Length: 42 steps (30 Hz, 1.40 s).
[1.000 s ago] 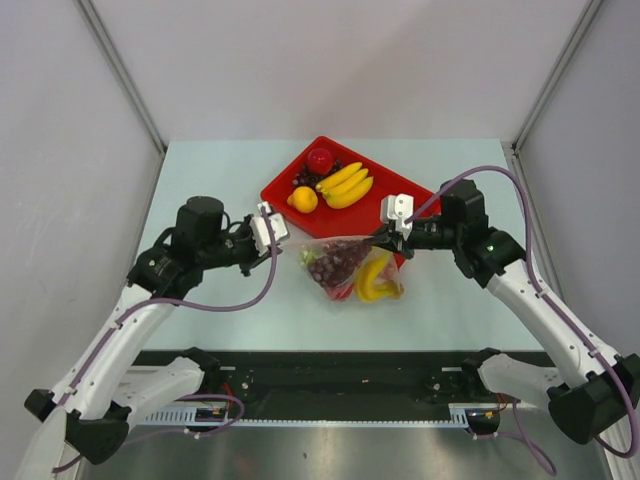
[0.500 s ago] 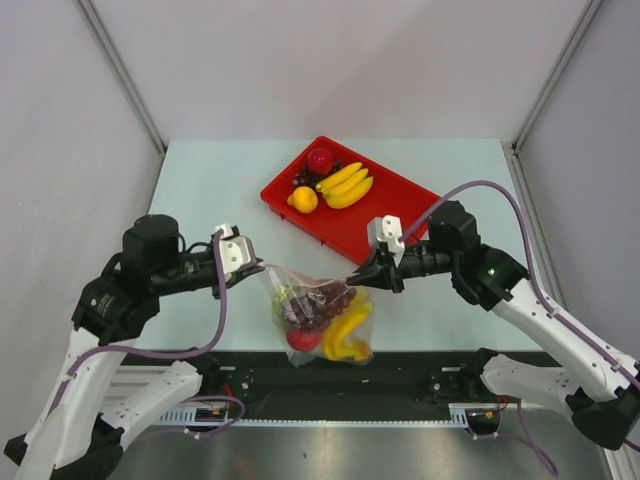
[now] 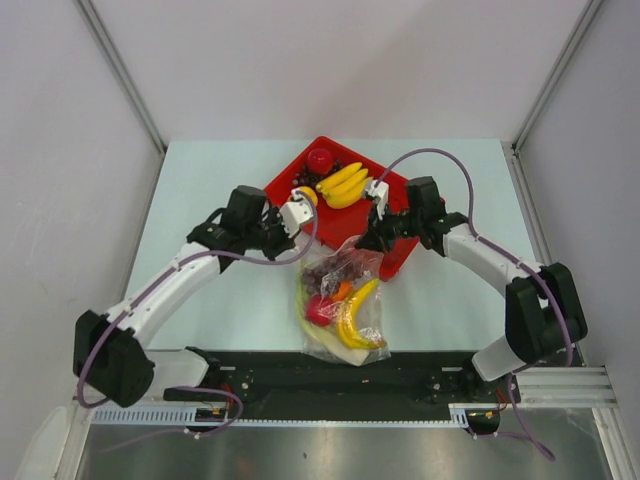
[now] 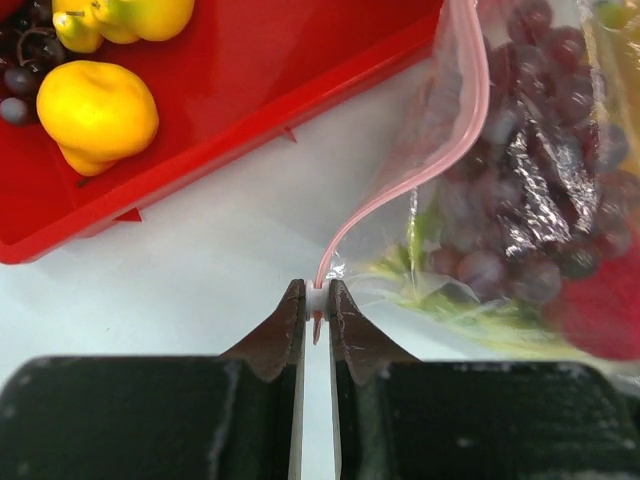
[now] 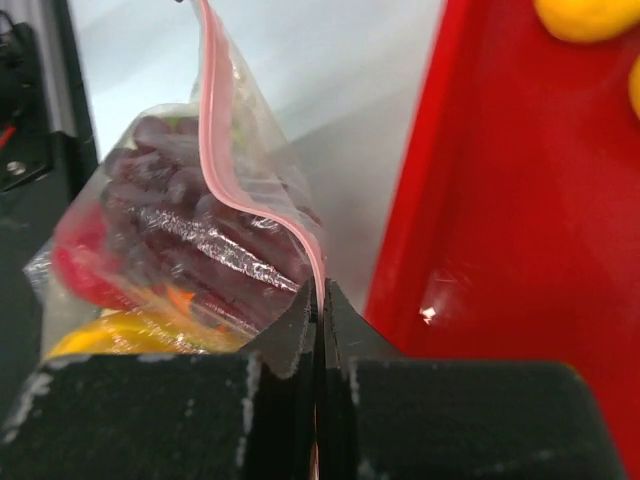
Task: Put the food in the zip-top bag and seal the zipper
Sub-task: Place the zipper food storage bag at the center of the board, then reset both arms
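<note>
Zip-top bag (image 3: 345, 312) of grapes (image 3: 335, 272) back beside tray (image 3: 342, 223), left gripper (image 4: 318, 300), right gripper (image 5: 320, 295) clamped on zipper (image 5: 209, 100).

My worktop (image 3: 210, 180) is pale blue-green, with plain white walls (image 3: 330, 60) around it. A red tray (image 3: 338, 225) sits slanted towards its far side. Along the near edge runs what looks like a black rail (image 3: 300, 372).

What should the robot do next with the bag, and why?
Probably finish laying the bag down on the table and let go of the zipper: the left fingers and right fingers each pinch one end, and it curves slack over the filled bag.
</note>
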Each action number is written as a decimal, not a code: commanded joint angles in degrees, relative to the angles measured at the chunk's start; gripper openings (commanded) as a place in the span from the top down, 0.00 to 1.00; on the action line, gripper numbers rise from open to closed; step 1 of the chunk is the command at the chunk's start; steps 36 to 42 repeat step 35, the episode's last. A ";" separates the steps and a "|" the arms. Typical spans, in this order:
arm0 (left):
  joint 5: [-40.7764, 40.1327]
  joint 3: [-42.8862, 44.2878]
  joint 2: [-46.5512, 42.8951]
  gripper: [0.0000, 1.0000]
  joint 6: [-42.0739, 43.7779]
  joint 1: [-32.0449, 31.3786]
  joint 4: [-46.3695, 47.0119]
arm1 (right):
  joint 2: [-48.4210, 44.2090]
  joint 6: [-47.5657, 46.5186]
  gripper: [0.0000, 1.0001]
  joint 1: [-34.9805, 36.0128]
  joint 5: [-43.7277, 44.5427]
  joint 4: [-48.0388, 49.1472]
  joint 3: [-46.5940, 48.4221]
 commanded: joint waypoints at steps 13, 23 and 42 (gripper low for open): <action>10.97 9.81 1.31 0.00 -18.46 13.58 7.66 | -8.47 13.07 0.00 -5.54 5.49 14.17 1.86; 3.86 31.69 10.09 0.00 -27.60 25.02 -13.35 | -15.88 19.40 0.00 -19.07 10.85 7.94 6.16; -0.53 21.15 9.31 0.00 -28.23 34.25 -11.96 | -9.64 17.74 0.00 -41.23 4.88 -1.65 6.17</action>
